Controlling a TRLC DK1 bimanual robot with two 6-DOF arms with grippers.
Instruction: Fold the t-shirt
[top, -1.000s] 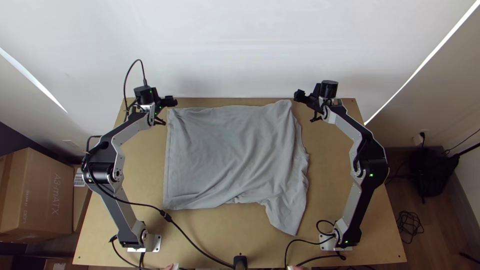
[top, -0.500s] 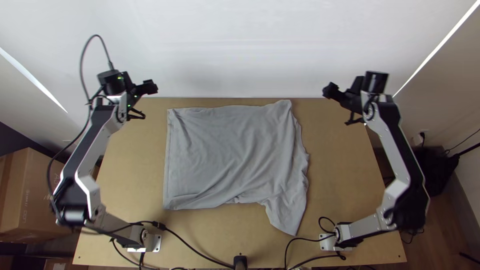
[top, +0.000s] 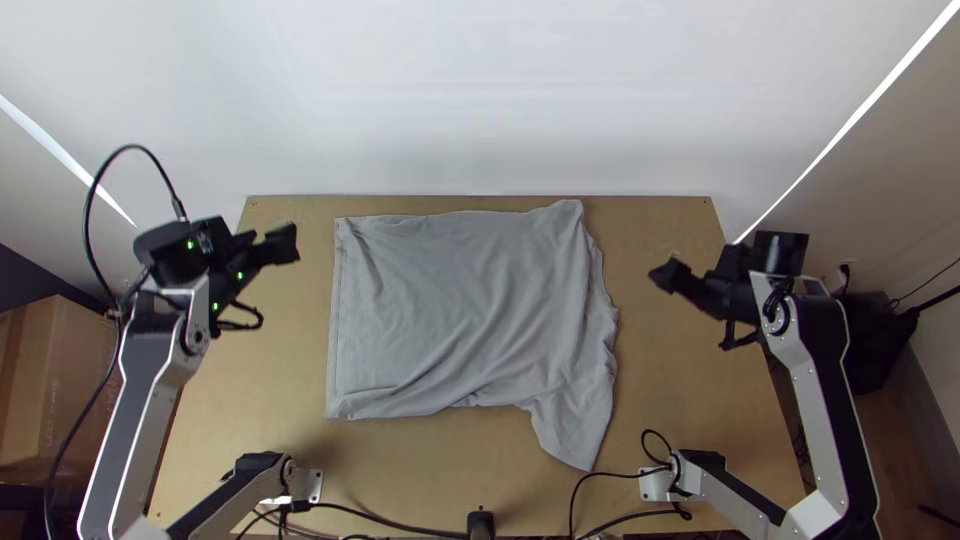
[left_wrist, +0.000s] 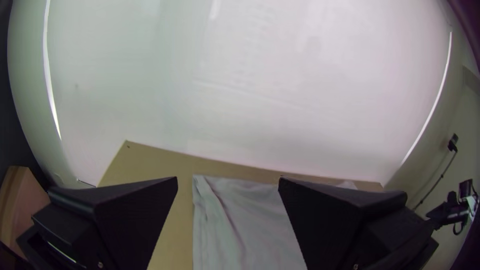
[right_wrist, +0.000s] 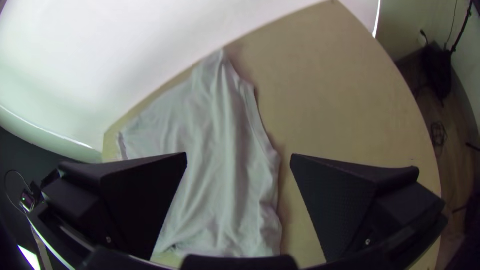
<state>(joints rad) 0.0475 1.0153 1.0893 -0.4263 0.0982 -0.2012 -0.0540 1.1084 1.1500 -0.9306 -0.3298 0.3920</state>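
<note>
Shirt lies between grippers: left gripper off its straight edge, right gripper off wavy edge; both parted, empty.

This looks like a robotics lab (cardboard box and all), with arms mounted on a table.
</note>
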